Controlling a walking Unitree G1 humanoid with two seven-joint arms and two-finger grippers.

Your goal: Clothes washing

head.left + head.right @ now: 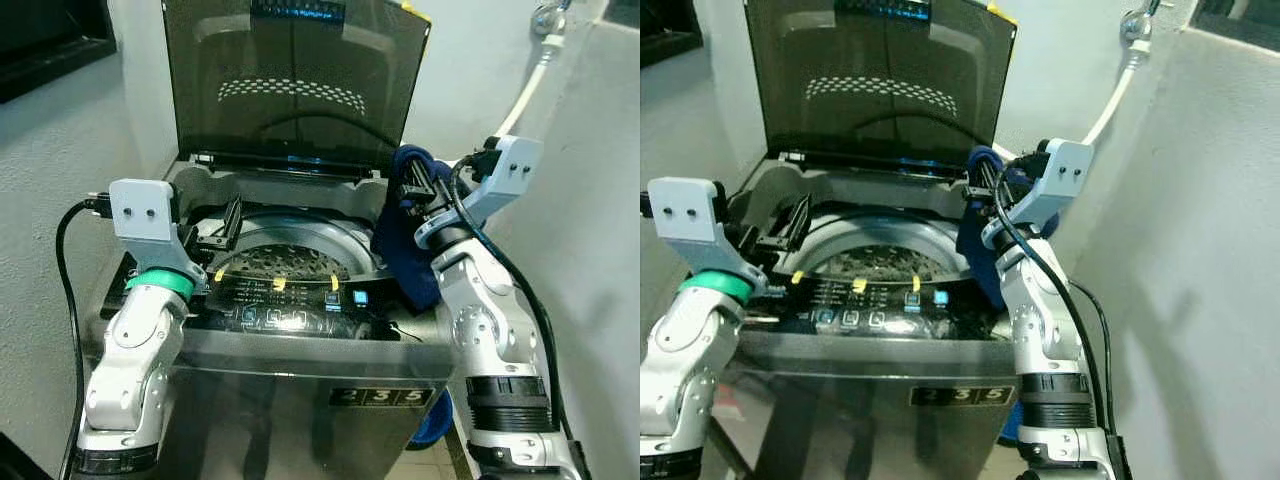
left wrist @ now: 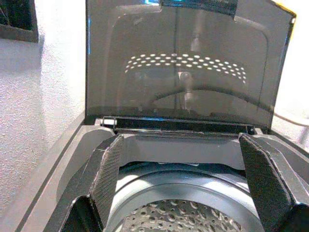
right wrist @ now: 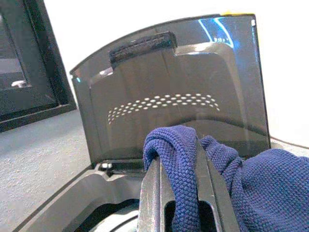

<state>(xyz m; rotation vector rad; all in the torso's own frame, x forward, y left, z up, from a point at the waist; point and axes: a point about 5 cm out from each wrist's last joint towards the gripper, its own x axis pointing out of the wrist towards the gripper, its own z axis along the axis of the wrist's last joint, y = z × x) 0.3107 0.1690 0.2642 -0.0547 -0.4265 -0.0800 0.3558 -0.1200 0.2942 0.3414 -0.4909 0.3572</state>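
The right tool (image 1: 412,190) gripped a blue knit garment (image 1: 402,250) at the open washing machine's (image 1: 300,340) rim; the left tool (image 1: 228,222) hovered spread wide, holding nothing.

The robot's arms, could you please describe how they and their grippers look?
Both arms are jointed silver metal. The left arm has a green ring at the wrist, and the right arm has a ribbed black band. Each wrist carries a pale grey box with two screws and a black cable. The fingers are long, black and textured.
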